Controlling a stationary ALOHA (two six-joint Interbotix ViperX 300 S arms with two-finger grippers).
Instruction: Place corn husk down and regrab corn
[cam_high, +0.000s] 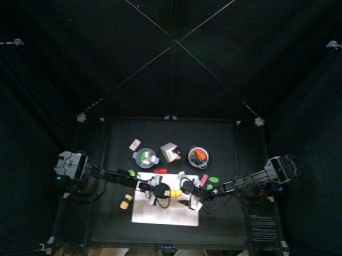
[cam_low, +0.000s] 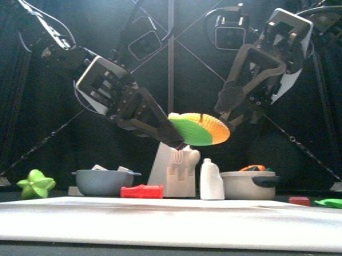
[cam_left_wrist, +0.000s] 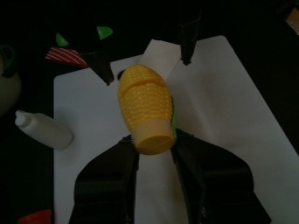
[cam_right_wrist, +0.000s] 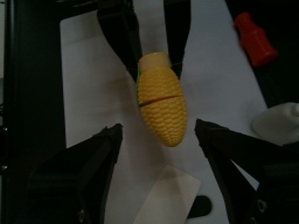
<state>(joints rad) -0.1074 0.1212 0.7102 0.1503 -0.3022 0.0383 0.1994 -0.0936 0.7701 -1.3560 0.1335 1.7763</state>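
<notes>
My left gripper (cam_left_wrist: 153, 140) is shut on the blunt end of a yellow corn cob (cam_left_wrist: 145, 105) and holds it level above the white board (cam_left_wrist: 239, 114). A green strip of husk (cam_low: 203, 131) shows along one side of the corn. The right gripper (cam_right_wrist: 160, 129) stands open, one jaw on each side of the corn's (cam_right_wrist: 163, 96) pointed end, apart from it. From the front, both grippers meet at the corn (cam_low: 191, 123), well above the table. A pale flat piece (cam_right_wrist: 176, 191) lies on the board under the right gripper; I cannot tell whether it is husk.
Behind the board stand a grey bowl (cam_low: 104, 181), a white holder (cam_low: 174, 165), a white bottle (cam_low: 211, 180) and a second bowl (cam_low: 247, 184). A red block (cam_low: 142, 191) and a green star (cam_low: 36, 184) lie at the left. A red piece (cam_right_wrist: 254, 39) sits beside the board.
</notes>
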